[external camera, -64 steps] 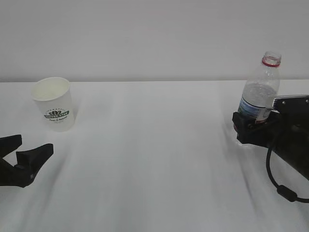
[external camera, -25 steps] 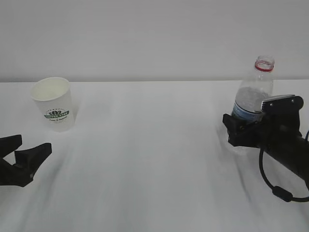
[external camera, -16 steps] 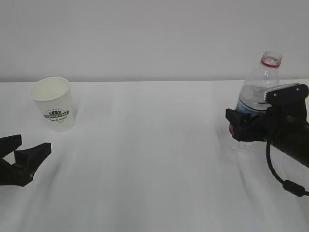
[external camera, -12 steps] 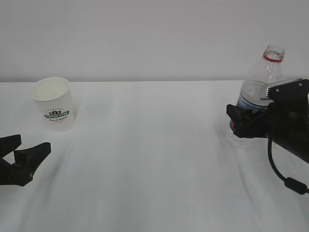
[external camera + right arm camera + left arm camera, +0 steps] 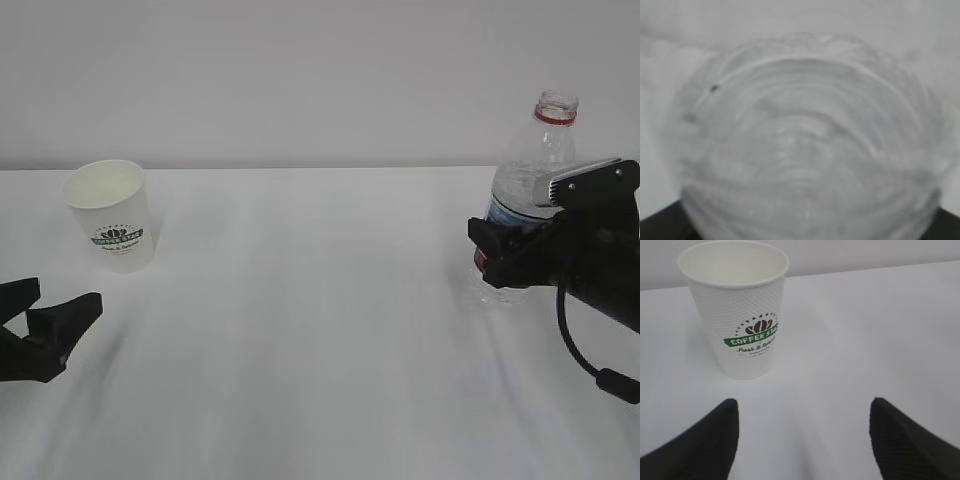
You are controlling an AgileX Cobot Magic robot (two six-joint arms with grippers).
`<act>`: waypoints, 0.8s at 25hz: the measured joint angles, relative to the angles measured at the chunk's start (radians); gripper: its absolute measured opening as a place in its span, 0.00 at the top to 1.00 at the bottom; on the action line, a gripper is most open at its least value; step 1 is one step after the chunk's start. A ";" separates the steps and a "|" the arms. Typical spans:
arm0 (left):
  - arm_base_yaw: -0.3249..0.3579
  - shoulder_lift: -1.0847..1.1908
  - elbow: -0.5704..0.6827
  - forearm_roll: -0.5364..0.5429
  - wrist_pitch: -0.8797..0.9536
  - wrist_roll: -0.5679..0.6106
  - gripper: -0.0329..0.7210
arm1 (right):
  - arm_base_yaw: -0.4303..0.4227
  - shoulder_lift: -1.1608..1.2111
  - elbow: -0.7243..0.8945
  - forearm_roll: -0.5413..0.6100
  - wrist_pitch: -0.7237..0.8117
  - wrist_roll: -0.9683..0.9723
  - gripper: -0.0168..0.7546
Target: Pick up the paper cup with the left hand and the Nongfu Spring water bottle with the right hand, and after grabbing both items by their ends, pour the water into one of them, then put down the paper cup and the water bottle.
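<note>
A white table (smooth, faintly streaked) meets a plain pale wall behind.

Paper cup far left on the table, water bottle far right, well apart.

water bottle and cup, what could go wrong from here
1. The water bottle has no cap and the right gripper is around its lower body; a hard squeeze or a tilt could spill water.
2. The tall bottle, gripped low, could tip or slip when lifted.
3. The left gripper is open, short of the paper cup; the light cup could be knocked over if a finger bumps it.
</note>
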 joint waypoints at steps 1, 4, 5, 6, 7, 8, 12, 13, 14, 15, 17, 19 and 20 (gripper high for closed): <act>0.000 0.000 0.000 -0.004 0.000 0.000 0.17 | 0.000 -0.010 0.001 -0.005 0.002 0.000 0.34; 0.000 0.000 0.000 -0.006 0.000 0.016 0.17 | 0.000 -0.045 0.002 -0.027 0.012 0.000 0.35; 0.000 0.000 0.000 -0.006 0.000 0.022 0.17 | 0.000 -0.057 0.002 -0.034 0.021 0.000 0.35; 0.000 0.000 0.000 -0.006 0.000 0.031 0.17 | 0.000 -0.073 0.002 -0.044 0.034 0.000 0.35; 0.000 0.000 0.000 -0.008 0.000 0.039 0.17 | 0.000 -0.091 0.002 -0.052 0.052 0.000 0.35; 0.000 0.000 0.000 -0.008 0.000 0.046 0.17 | 0.000 -0.106 0.002 -0.064 0.063 -0.002 0.35; 0.000 0.005 0.000 -0.018 0.000 0.053 0.17 | 0.000 -0.180 0.005 -0.081 0.116 -0.002 0.35; 0.000 0.014 0.000 -0.028 0.000 0.055 0.16 | 0.000 -0.197 0.005 -0.082 0.126 -0.002 0.35; 0.000 0.028 -0.002 -0.036 0.000 0.055 0.16 | 0.000 -0.213 0.005 -0.082 0.132 -0.002 0.35; 0.000 0.041 -0.004 -0.044 0.000 0.055 0.16 | 0.000 -0.225 0.006 -0.082 0.140 -0.002 0.35; 0.000 0.078 -0.025 -0.050 0.000 0.055 0.15 | 0.000 -0.248 0.006 -0.085 0.149 -0.002 0.35; 0.000 0.111 -0.051 -0.053 0.000 0.056 0.11 | 0.000 -0.263 0.006 -0.094 0.156 -0.002 0.35; 0.000 0.126 -0.067 -0.053 0.000 0.056 0.08 | 0.000 -0.270 0.006 -0.095 0.163 -0.002 0.35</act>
